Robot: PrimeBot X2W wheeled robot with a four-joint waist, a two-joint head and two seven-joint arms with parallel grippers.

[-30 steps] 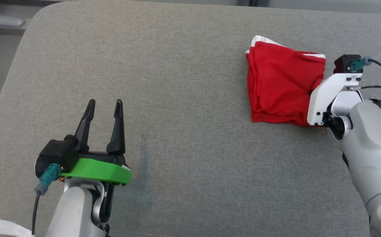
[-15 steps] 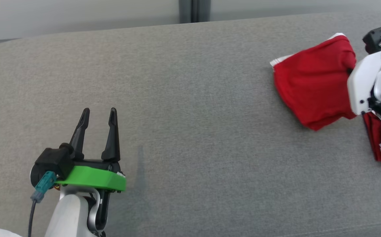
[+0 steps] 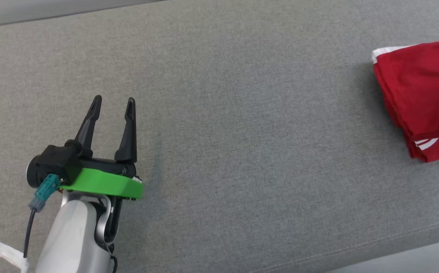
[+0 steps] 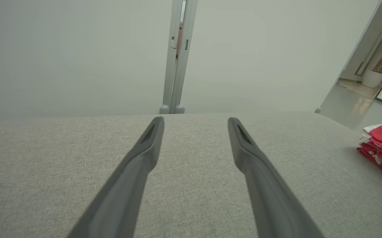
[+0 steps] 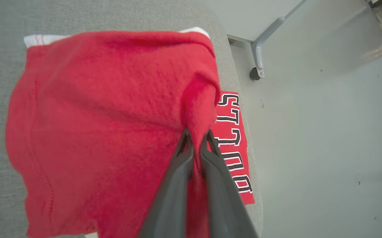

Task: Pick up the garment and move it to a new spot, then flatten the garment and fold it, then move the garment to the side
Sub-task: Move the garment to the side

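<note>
Head view, surface: grey woven cushion [image 3: 242, 144], fine even weave, flat; a stitched seam [image 3: 394, 237] runs along its near edge at the lower right
Task thing: the garment [image 3: 416, 87] is red knit cloth with white trim, folded in soft layers; it sits at the cushion's far right end, cut off by the frame edge
Left side: left gripper [image 3: 114, 99] has two long dark tapered fingers above a green collar [image 3: 101, 184]; fingers spread apart, nothing between them, low over bare cushion, well apart from the garment
Right side: in the right wrist view the right gripper [image 5: 197, 134] is clamped tight on a bunched fold of the garment [image 5: 95, 115]
Hard to tell: black-and-white lettering [image 5: 232, 142] on a lower layer is partly covered; how much cloth is lifted off the cushion cannot be told
Edges: the lettered layer lies at the cushion's rounded end, beside pale floor [image 5: 326, 132]; a metal leg [image 5: 260, 49] on a small wheel stands beyond
Open room: broad bare cushion between the left gripper and the garment
</note>
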